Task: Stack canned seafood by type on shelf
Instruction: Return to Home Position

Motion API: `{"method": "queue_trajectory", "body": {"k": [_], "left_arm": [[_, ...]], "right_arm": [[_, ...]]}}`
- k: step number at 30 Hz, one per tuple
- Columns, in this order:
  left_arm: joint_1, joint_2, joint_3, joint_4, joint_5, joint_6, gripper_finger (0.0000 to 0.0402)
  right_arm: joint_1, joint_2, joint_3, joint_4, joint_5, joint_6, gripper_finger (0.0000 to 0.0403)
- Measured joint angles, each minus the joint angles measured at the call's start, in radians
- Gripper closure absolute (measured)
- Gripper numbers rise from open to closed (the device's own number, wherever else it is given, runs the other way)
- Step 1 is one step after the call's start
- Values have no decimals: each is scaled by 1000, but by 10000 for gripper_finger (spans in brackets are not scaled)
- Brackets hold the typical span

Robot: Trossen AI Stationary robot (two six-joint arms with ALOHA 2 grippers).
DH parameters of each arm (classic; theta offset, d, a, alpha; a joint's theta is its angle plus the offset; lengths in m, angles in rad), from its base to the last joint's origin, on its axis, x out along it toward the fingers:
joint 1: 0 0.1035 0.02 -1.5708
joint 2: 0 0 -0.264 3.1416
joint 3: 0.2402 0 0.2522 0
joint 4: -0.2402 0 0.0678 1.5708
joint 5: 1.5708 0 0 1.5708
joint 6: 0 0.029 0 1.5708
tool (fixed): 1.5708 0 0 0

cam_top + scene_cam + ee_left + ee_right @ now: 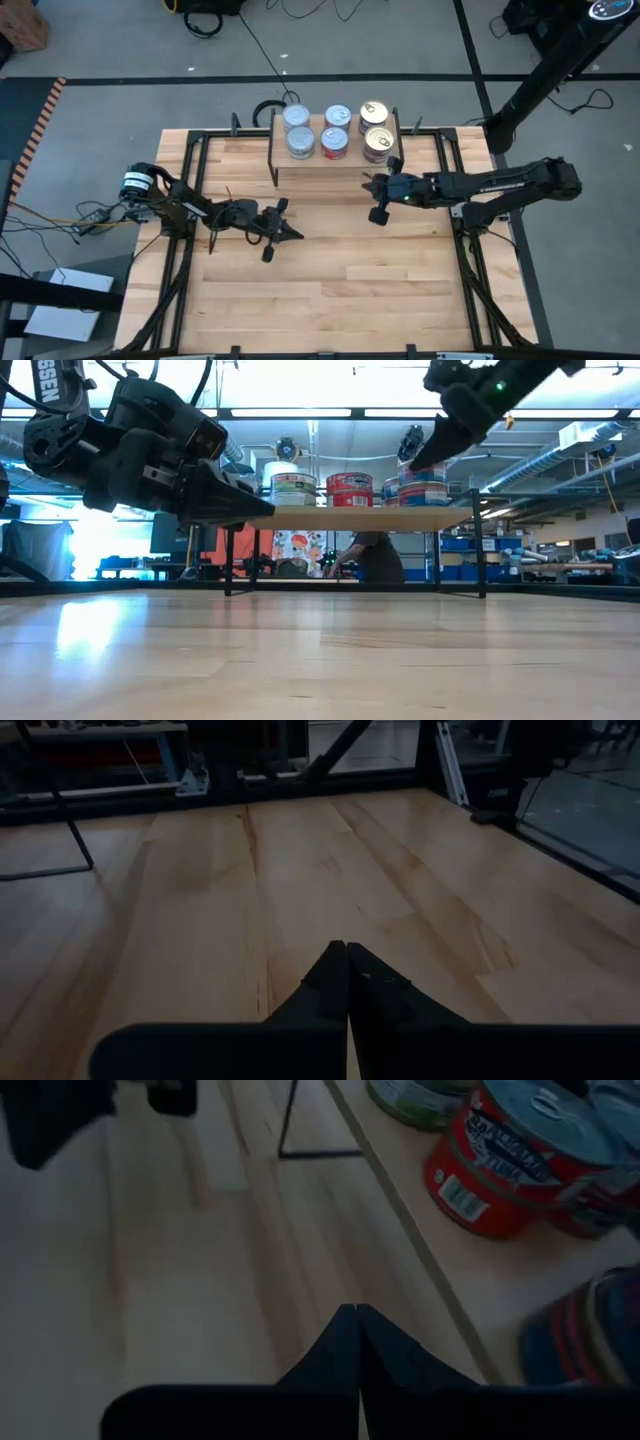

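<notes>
wooden table (330, 300), tins (334, 143) stacked on shelf (320, 172) at far edge
right gripper (357, 1312) closed, empty, just beside shelf; left gripper (346, 948) closed, well apart

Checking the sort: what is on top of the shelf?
Six tin tops show on the shelf: silver-blue tins left, a red-labelled tin and a silver tin mid, gold tins right. Any tins stacked beneath those tops are covered from above.
</notes>
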Motion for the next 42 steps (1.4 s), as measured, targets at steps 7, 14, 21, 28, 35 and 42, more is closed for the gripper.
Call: {"method": "queue_trajectory", "body": {"k": [7, 14, 21, 28, 35, 42], "left_arm": [[1, 0, 0, 2, 0, -15, 398], [42, 0, 0, 1, 63, -71, 398], [78, 0, 0, 0, 85, -78, 398], [95, 0, 0, 0, 85, -78, 398], [112, -45, -3, -30, 85, -71, 398], [115, -174, -3, -151, 78, -37, 398]], "right_arm": [[-35, -106, -206, 295, -130, -28, 400], [-47, -206, -363, 475, -156, -44, 400], [-50, -290, -491, 632, -210, -43, 400], [-81, -359, -600, 750, -287, -33, 400], [-83, -491, -683, 756, -286, -33, 400], [-85, -653, -768, 755, -285, -35, 400]]}}
